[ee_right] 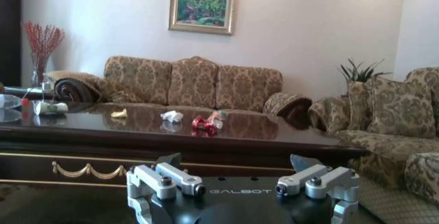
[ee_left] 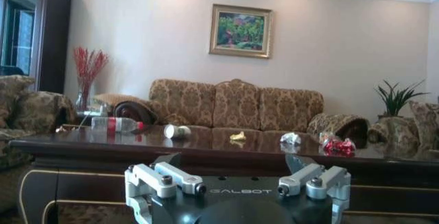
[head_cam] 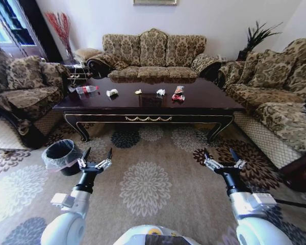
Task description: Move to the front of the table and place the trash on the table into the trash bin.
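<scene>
The dark glossy table (head_cam: 206, 98) stands ahead of me across the carpet. Trash lies along it: a clear bottle with a red cap (head_cam: 86, 90), a white paper (head_cam: 112, 93) cup, a yellowish scrap (head_cam: 138, 92), another white paper bit (head_cam: 160, 92) and red and clear wrappers (head_cam: 178, 94). The black trash bin (head_cam: 64, 155) with its whitish bag sits on the carpet by the table's left front leg. My left gripper (head_cam: 98, 155) hangs open just right of the bin. My right gripper (head_cam: 222, 155) is open over the carpet, well short of the table. Both hold nothing.
Patterned sofas surround the table at the back (head_cam: 153, 53), left (head_cam: 25, 87) and right (head_cam: 280, 97). A small dark stand (head_cam: 298, 176) is close to my right arm. Open carpet (head_cam: 148, 168) lies between me and the table front.
</scene>
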`<state>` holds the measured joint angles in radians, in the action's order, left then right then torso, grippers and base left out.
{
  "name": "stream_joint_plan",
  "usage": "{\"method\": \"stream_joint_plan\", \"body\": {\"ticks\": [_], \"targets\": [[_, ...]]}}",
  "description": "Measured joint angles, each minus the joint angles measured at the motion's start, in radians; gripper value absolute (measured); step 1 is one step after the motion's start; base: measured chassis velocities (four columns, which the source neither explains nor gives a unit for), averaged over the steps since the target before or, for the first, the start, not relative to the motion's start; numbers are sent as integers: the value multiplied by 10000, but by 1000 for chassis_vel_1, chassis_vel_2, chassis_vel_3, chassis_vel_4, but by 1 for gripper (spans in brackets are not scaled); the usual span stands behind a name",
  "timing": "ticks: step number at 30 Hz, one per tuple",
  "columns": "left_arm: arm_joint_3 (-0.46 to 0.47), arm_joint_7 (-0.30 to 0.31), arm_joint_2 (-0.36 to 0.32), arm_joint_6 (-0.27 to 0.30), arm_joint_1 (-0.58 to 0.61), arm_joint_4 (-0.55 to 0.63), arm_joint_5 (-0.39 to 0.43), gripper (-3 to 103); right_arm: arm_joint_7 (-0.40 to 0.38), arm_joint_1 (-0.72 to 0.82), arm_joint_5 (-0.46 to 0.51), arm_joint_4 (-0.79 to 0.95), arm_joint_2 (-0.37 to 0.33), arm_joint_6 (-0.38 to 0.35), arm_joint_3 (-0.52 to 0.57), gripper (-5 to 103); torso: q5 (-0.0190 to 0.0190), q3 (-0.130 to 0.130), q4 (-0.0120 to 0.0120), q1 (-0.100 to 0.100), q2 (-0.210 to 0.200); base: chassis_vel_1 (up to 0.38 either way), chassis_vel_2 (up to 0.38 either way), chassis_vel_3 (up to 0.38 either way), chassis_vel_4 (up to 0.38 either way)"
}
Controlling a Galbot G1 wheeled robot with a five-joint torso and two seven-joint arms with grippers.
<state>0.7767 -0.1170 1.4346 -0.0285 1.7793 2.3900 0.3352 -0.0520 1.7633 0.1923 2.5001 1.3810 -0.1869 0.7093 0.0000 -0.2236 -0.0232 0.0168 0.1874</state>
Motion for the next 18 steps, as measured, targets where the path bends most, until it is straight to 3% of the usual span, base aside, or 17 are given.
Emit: {"method": "stream_joint_plan", "body": {"ticks": [18], "targets": [[41,-165,208,-189,237,236,-161,100,-49,318,-178,-1,192,164,-10,100,0,0,0,0,0,0,0,0,0]]}}
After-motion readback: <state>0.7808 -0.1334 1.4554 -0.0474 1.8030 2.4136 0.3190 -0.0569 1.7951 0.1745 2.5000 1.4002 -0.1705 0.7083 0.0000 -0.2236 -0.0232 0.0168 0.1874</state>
